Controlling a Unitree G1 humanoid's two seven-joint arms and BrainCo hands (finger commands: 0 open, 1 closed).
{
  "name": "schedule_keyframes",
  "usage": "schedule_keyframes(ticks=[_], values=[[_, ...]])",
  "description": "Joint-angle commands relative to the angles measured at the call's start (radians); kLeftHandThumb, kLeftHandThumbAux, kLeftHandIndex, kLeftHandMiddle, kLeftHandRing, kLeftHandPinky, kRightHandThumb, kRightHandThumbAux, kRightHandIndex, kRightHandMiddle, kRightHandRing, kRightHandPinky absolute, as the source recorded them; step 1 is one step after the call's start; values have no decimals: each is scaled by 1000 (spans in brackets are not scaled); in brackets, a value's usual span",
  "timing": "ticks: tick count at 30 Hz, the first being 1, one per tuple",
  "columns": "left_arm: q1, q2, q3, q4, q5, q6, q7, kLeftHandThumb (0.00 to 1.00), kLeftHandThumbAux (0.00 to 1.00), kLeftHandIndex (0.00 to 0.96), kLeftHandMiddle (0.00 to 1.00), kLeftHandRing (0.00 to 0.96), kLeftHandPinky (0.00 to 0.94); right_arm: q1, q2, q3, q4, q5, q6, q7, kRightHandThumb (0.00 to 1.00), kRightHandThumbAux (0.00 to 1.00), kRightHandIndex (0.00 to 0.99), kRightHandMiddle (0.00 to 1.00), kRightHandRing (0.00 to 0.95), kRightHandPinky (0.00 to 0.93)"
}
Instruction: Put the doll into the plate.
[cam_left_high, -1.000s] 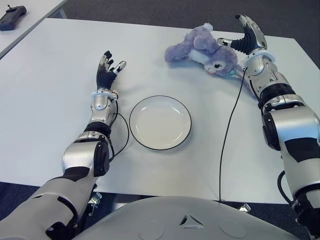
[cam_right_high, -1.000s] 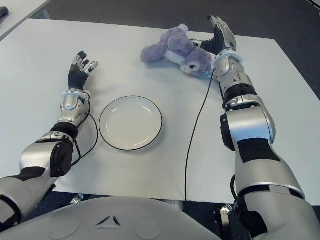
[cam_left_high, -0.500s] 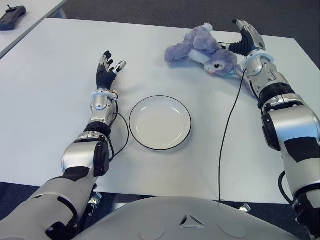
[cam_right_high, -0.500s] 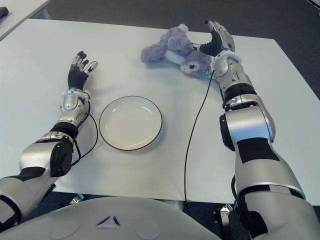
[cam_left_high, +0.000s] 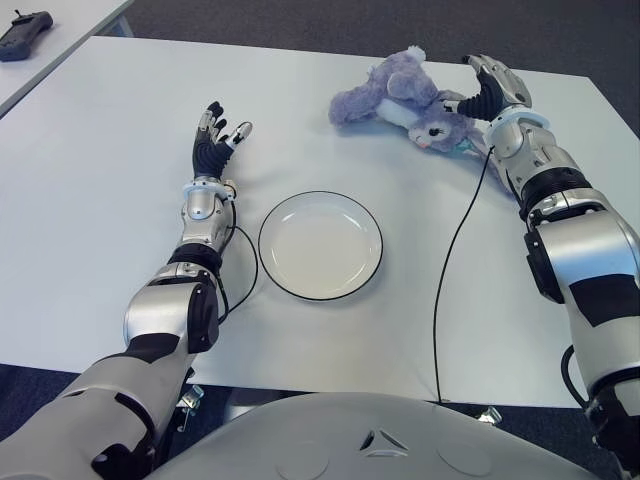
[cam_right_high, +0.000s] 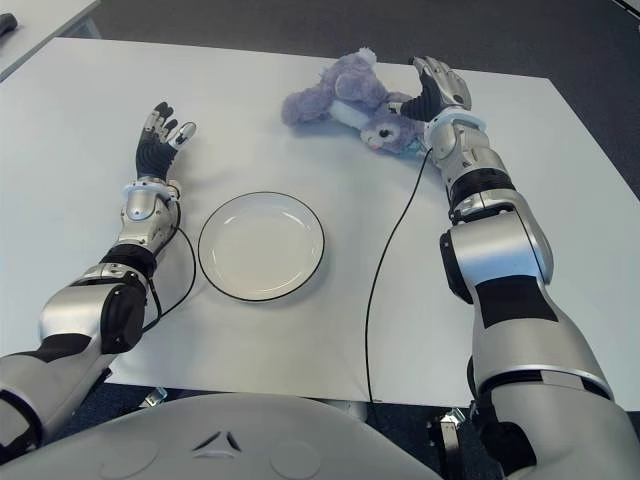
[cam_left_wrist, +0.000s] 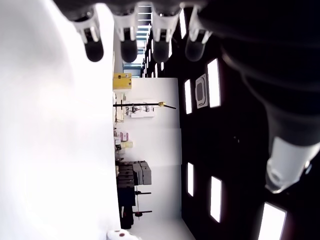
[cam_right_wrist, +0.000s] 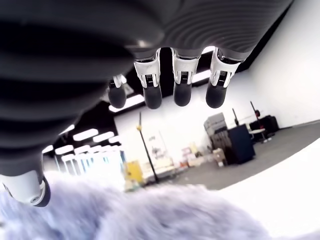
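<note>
**Q:** Where is the doll, and what does it look like?

**A:** The doll (cam_left_high: 405, 98) is a soft plush animal with lavender-grey fur. It lies on its side on the white desk (cam_left_high: 100, 150), at about 1 o'clock from the plate (cam_left_high: 320, 245) and well apart from it. Its head, with a white muzzle, faces 5 o'clock. The limbs extend toward 9 and 12 o'clock, the ears toward 4 o'clock. A small teal patch shows under the head.

**Q:** State the condition of the right robot hand.

**A:** The right robot hand (cam_left_high: 487, 85) is at the doll's head end, at 3 o'clock from the doll. The fingers are extended beyond the head and the thumb is set apart. The right wrist view shows the fingertips (cam_right_wrist: 182, 95) spread above the fur with a gap between them and the plush. The hand grips nothing.

**Q:** And the left robot hand?

**A:** The left robot hand (cam_left_high: 215, 135) shows at 10 o'clock from the plate. The fingers are extended, slightly fanned, and hold nothing.

**Q:** Describe the plate.

**A:** It is round and white with a thin dark rim. It is empty and sits near the desk centre. A black cable (cam_left_high: 450, 270) runs across the desk at 3 o'clock from it.
</note>
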Motion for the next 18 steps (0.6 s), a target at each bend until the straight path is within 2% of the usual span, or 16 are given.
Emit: schedule_keyframes(ticks=[1,18], values=[[211,-60,-3,147,5,143,31,0,624,0,24,0,0,49,6,28,18,-33,38,19,271,510,0,0,0,31],[222,-56,-1,145,3,126,24,0,613,0,25,0,0,105,45,4,25,-12,88,22,296,534,0,0,4,60]])
